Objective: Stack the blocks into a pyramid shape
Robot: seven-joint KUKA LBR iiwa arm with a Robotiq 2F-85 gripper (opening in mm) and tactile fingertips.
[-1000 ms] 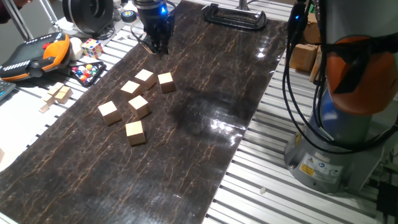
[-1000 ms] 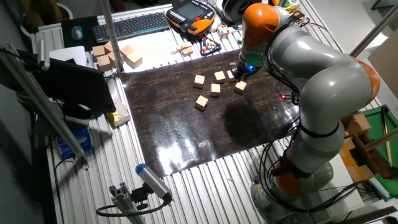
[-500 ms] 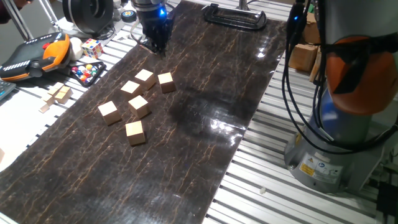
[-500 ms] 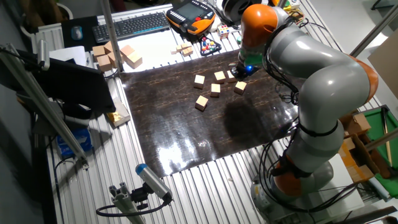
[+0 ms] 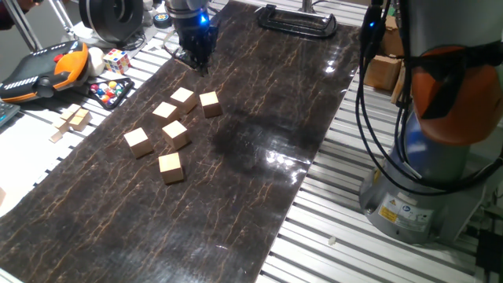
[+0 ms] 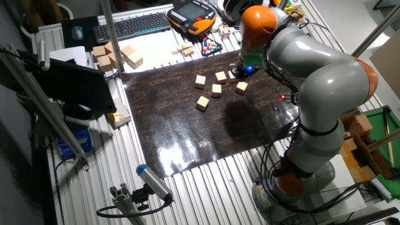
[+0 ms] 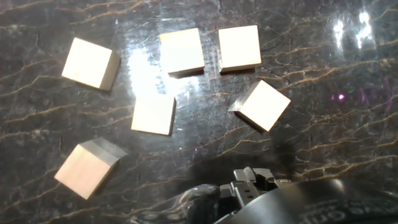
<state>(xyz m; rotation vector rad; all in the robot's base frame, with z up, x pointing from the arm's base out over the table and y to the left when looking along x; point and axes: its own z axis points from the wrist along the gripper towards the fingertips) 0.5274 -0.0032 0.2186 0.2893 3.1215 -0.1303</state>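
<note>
Six blocks (image 5: pixel 174 132) scattered flat on the dark worktop (image 5: pixel 259 157) — none stacked, hand (image 5: pixel 196 56) at their 12 o'clock, seemingly empty — finger spread impossible to tell

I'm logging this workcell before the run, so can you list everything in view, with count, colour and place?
Small light-tan wooden cube blocks: six, loose on the dark marbled mat, none stacked.
Multicoloured puzzle cube: one, beside the mat.
Pale flat wooden pieces: a few, off the mat's edge.
Orange-and-black teach pendant: one, near the puzzle cube.
Black keyboard: one, behind the mat.
Black clamp: one, at the mat's far end.
Grey-and-orange robot arm: one; gripper above the mat, beyond the blocks, holding nothing.
</note>
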